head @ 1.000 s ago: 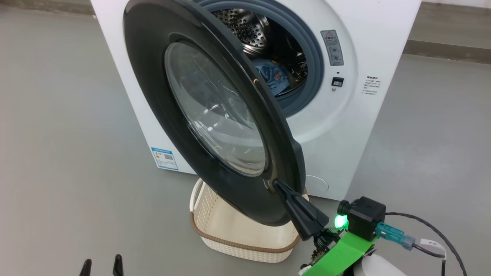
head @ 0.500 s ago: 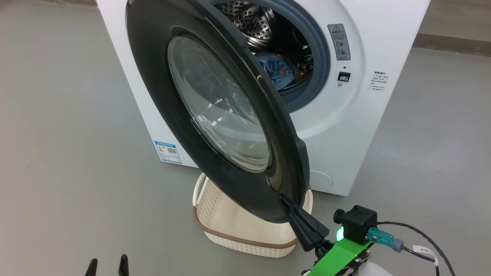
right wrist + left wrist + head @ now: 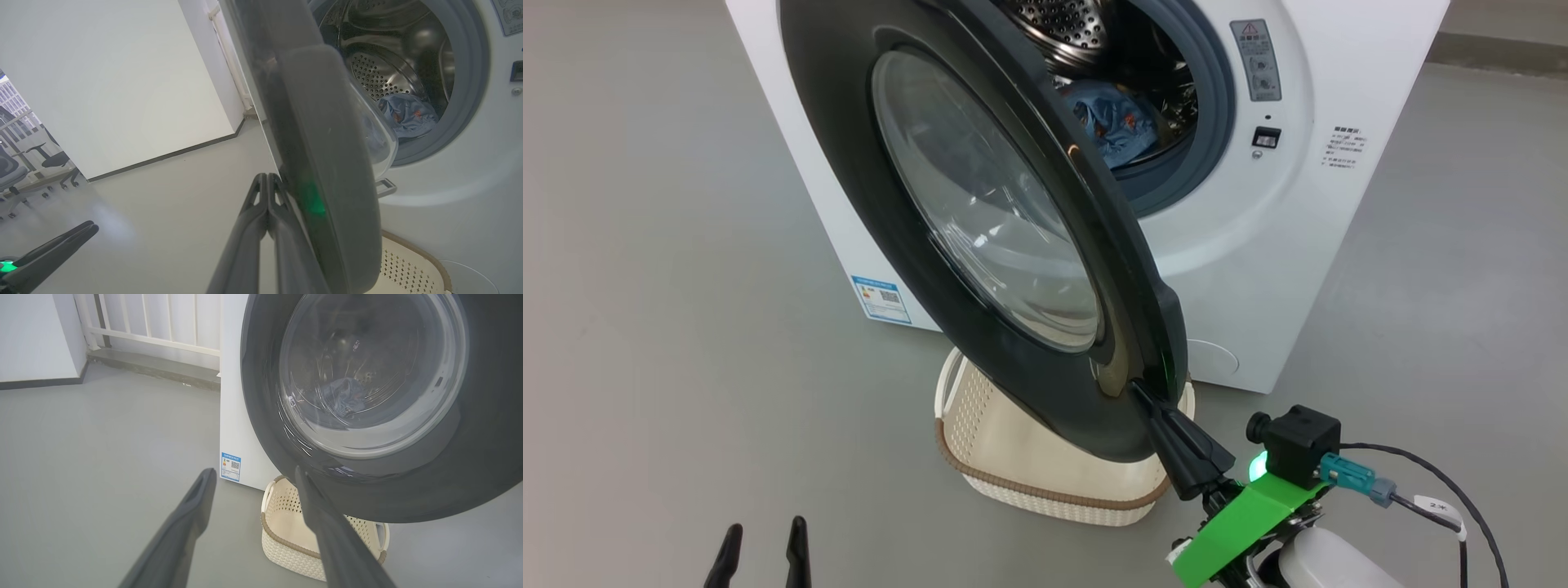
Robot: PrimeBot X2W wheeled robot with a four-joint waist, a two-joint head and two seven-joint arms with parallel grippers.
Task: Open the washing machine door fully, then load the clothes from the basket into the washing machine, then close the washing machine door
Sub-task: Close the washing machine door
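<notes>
well, glossy round door [image 3: 980, 204], perforated basket [image 3: 1054, 502]

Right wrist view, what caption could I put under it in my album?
Shut right gripper against the partly open washing machine door, blue patterned clothes already inside the steel drum.

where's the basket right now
Lower centre of the head view: the basket sits on the floor right in front of the washing machine, partly under the lower edge of its half-open door.
</notes>
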